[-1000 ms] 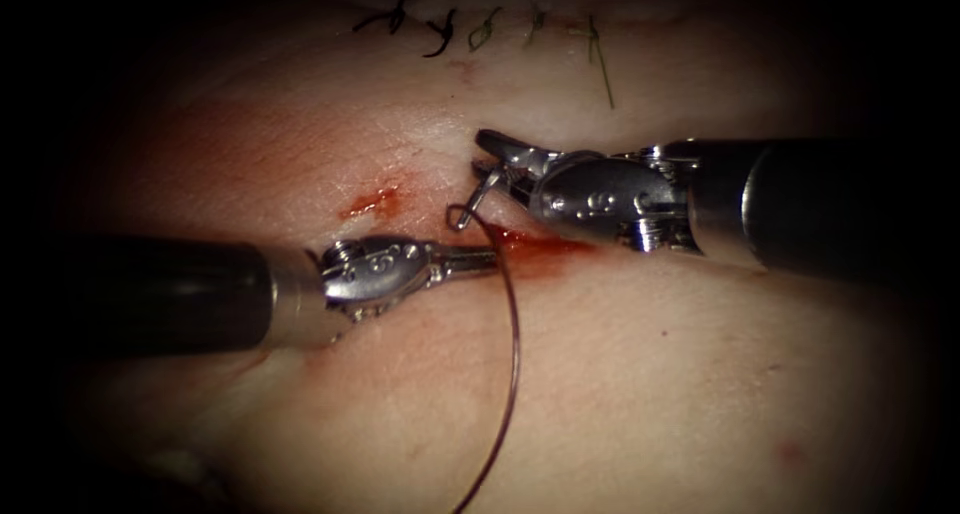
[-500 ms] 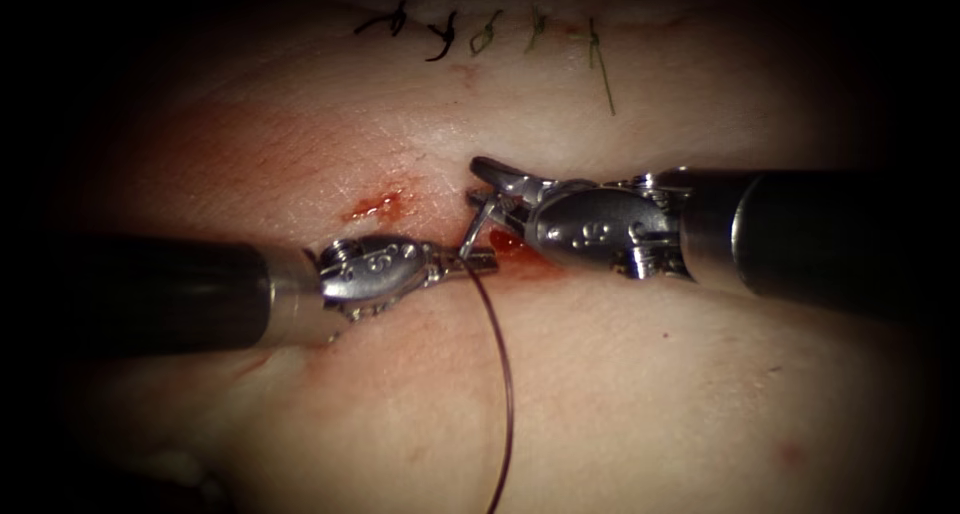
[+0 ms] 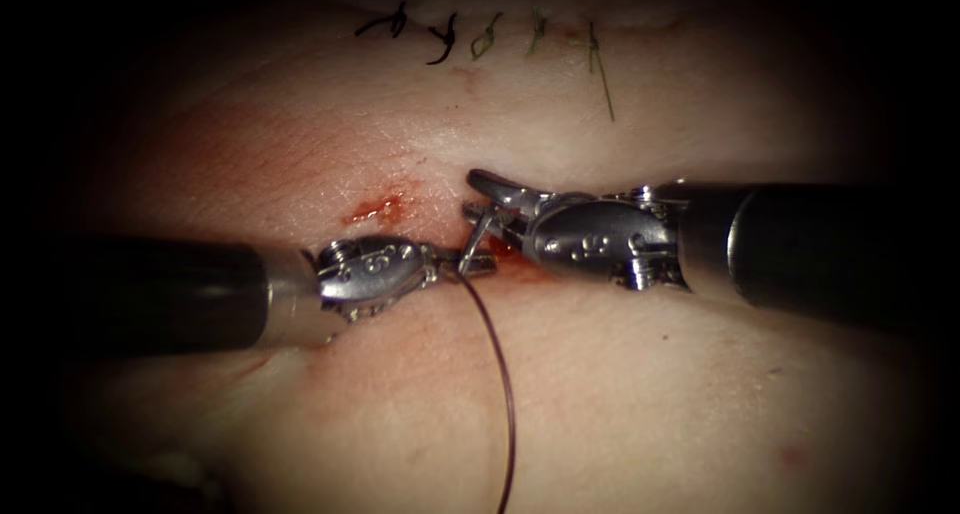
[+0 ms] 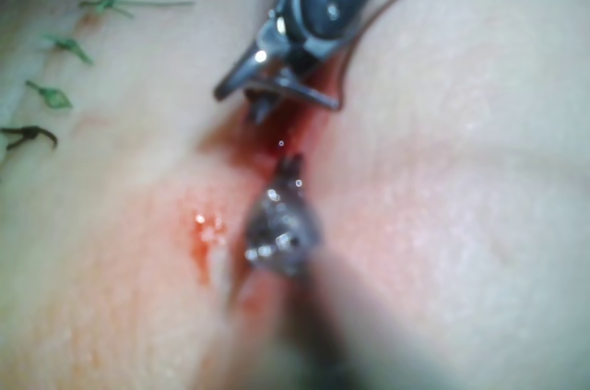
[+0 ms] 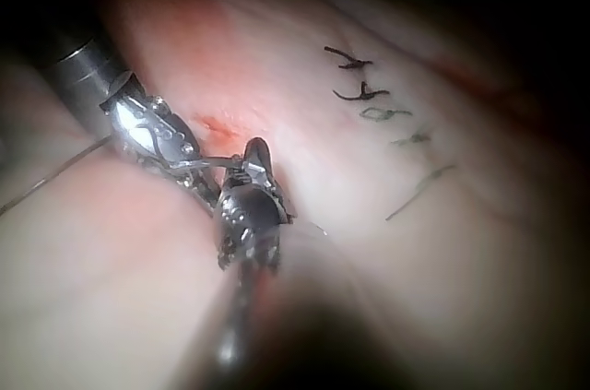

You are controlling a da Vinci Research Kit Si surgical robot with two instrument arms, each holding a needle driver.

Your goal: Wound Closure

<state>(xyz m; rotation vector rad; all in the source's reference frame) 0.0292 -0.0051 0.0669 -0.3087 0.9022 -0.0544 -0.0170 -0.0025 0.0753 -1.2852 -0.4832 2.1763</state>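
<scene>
My right tool [image 3: 480, 196] comes in from the right, its jaws shut on the upper end of the curved needle [image 3: 476, 236]. The needle slants down and left above the tissue [image 3: 650, 394]. Its lower end lies against the shut jaws of my left tool [image 3: 478, 264], which lie flat over the cut [image 3: 520, 262]. Dark thread [image 3: 500, 374] leaves the needle's lower end and curves down across the tissue toward the front. In the left wrist view the right tool [image 4: 272, 95] sits just beyond my left tool [image 4: 290, 167]. The right wrist view has the right tool [image 5: 256, 152] meeting the left tool [image 5: 152, 132].
Red fluid [image 3: 378, 209] marks the tissue left of the cut and pools under the tools' tips. A row of several tied stitches [image 3: 440, 34] runs along the far edge, with a green thread tail [image 3: 603, 79] beside them. Both shafts lie low across the tissue.
The right tool has carried the needle down and left until its lower end reached the left tool's jaws. The thread followed, and its loop is now straighter. The left tool has barely moved.
</scene>
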